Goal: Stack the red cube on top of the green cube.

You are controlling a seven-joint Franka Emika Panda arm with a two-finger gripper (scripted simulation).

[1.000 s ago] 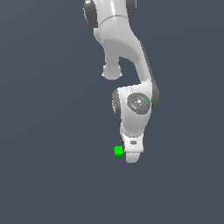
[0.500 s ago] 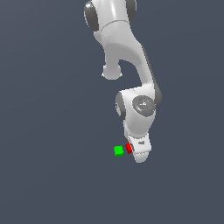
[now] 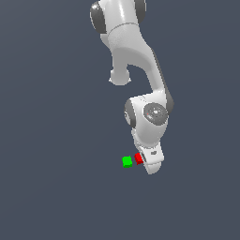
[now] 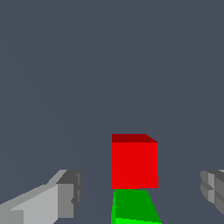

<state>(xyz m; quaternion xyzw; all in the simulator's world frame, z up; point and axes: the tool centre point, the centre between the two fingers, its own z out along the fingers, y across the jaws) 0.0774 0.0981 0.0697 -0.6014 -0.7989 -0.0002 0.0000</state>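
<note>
The red cube (image 4: 134, 162) lies in the wide gap between my fingers, touching neither the left finger (image 4: 65, 196) nor the right one. The green cube (image 4: 133, 206) meets its edge in the wrist view. My gripper (image 4: 141, 189) is open and holds nothing. In the exterior view the red cube (image 3: 138, 158) shows directly beside the green cube (image 3: 126, 161), with the white gripper (image 3: 151, 165) just off the red cube toward the exterior view's right. The red cube does not rest on the green one.
Only the plain dark grey ground (image 3: 56, 140) surrounds the cubes. The white arm (image 3: 140, 61) reaches in from the top of the exterior view.
The gripper has shifted toward the exterior view's right. The red cube, hidden behind it at first, has since come into view next to the green cube, free of the fingers.
</note>
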